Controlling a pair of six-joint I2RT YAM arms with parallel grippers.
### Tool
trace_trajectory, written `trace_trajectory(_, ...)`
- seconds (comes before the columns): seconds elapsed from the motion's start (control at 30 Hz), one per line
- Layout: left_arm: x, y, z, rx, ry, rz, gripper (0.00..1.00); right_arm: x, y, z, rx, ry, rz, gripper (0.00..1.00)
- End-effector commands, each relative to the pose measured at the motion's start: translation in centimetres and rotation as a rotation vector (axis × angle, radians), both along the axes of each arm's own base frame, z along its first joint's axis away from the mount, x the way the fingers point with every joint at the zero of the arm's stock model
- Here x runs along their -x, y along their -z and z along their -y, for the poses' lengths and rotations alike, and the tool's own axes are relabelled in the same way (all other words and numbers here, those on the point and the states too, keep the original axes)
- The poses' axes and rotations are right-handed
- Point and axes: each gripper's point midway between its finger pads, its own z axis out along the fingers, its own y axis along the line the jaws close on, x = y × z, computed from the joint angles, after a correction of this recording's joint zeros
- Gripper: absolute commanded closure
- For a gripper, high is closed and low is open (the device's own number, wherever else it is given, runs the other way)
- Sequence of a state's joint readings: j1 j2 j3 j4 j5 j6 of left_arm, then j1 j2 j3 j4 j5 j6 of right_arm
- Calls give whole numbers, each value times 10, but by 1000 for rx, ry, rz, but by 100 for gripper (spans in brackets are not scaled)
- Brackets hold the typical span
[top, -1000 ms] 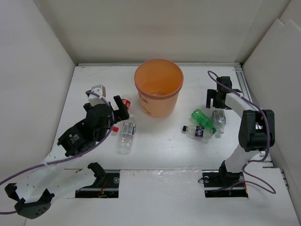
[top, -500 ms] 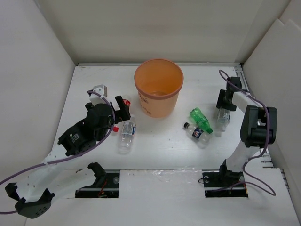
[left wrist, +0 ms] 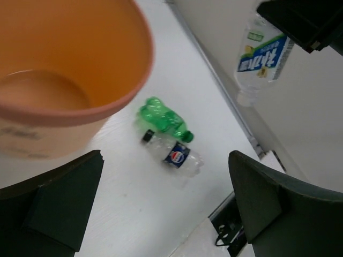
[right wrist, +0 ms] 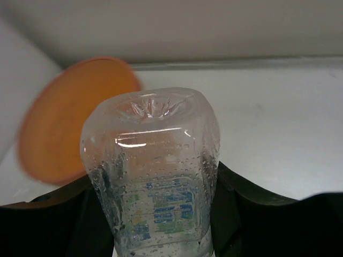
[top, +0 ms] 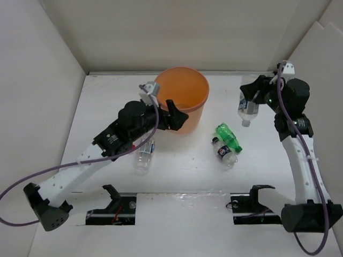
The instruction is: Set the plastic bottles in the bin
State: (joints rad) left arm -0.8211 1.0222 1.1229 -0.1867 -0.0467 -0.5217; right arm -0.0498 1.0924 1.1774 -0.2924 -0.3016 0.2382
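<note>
Hanging cap-down in the air to the right of the bin (top: 185,120), the clear bottle with the blue-and-white label (top: 246,104) looks empty, so it is probably light, thin-walled and slippery. The straight upper body, where the right gripper (top: 253,96) is clamped on it, seems the firmest hold. The left gripper (top: 177,115) hovers spread wide and empty by the bin's near wall, while a green bottle (top: 228,135), a Pepsi bottle (top: 225,151) and another clear bottle (top: 143,155) lie on the surface (top: 182,160).
</note>
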Motion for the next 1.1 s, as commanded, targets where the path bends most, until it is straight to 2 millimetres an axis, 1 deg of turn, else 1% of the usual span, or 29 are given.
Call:
trace_trajectory(0.0, 23, -63, 59, 171, 327, 207, 0, 44, -54, -88, -135, -422, 159, 100)
trace_trajectory(0.03, 25, -70, 65, 175, 355, 248, 0, 58, -67, -111, -170, -504, 189, 100)
trace_trajectory(0.1, 26, -74, 80, 183, 383, 304, 0, 78, -84, -133, -201, -591, 237, 100)
trace_trajectory(0.13, 31, -74, 88, 184, 412, 320, 0, 88, -88, -148, -223, -644, 237, 100)
trace_trajectory(0.17, 31, -74, 91, 177, 426, 346, 0, 94, -97, -154, -223, -670, 268, 100)
trace_trajectory(0.2, 29, -79, 93, 185, 425, 357, 0, 100, -99, -161, -233, -705, 269, 100)
trace_trajectory(0.23, 26, -70, 99, 165, 426, 347, 0, 106, -104, -166, -234, -732, 277, 100)
trace_trajectory(0.3, 24, -77, 101, 182, 424, 367, 0, 119, -114, -180, -265, -789, 302, 100)
trace_trajectory(0.33, 29, -88, 103, 211, 447, 401, 0, 123, -117, -184, -274, -805, 309, 100)
trace_trajectory(0.37, 32, -83, 105, 215, 468, 405, 0, 132, -120, -192, -292, -839, 312, 100)
trace_trajectory(0.4, 36, -85, 106, 229, 489, 422, 0, 135, -123, -195, -301, -856, 336, 100)
trace_trajectory(0.43, 39, -91, 106, 245, 509, 444, 0, 133, -119, -200, -313, -866, 324, 100)
trace_trajectory(0.5, 46, -88, 112, 256, 561, 457, 0, 138, -127, -207, -359, -899, 346, 100)
trace_trajectory(0.53, 43, -87, 115, 253, 561, 453, 0, 136, -124, -210, -377, -912, 340, 100)
trace_trajectory(0.57, 39, -79, 120, 241, 563, 437, 0, 139, -125, -214, -396, -938, 343, 100)
trace_trajectory(0.6, 38, -82, 122, 244, 562, 441, 0, 146, -131, -218, -434, -979, 336, 100)
trace_trajectory(0.63, 38, -87, 122, 250, 561, 450, 0, 148, -136, -219, -450, -1001, 375, 100)
trace_trajectory(0.7, 36, -82, 125, 242, 562, 438, 10, 147, -132, -227, -479, -1042, 356, 99)
trace_trajectory(0.73, 34, -78, 127, 237, 563, 431, 21, 148, -133, -229, -482, -1059, 366, 97)
trace_trajectory(0.77, 34, -80, 127, 242, 562, 438, 54, 145, -130, -230, -482, -1057, 356, 78)
trace_trajectory(0.8, 32, -80, 127, 242, 549, 438, 70, 145, -132, -230, -482, -1059, 367, 59)
trace_trajectory(0.83, 30, -82, 123, 240, 529, 436, 83, 143, -133, -229, -477, -1045, 380, 36)
trace_trajectory(0.87, 30, -89, 124, 243, 511, 436, 89, 141, -130, -230, -466, -1041, 378, 16)
trace_trajectory(0.9, 23, -89, 122, 225, 477, 438, 92, 136, -131, -223, -449, -1009, 391, 0)
trace_trajectory(0.93, 10, -87, 114, 194, 389, 420, 92, 134, -135, -216, -428, -980, 412, 0)
trace_trajectory(0.97, 1, -94, 109, 183, 332, 426, 92, 118, -129, -204, -372, -909, 405, 0)
trace_trajectory(1.0, -8, -96, 104, 166, 272, 424, 92, 112, -126, -194, -337, -861, 405, 0)
trace_trajectory(1.03, -31, -93, 88, 126, 143, 405, 92, 104, -125, -185, -306, -807, 403, 0)
trace_trajectory(1.07, -49, -92, 78, 103, 73, 393, 92, 90, -122, -171, -249, -718, 416, 0)
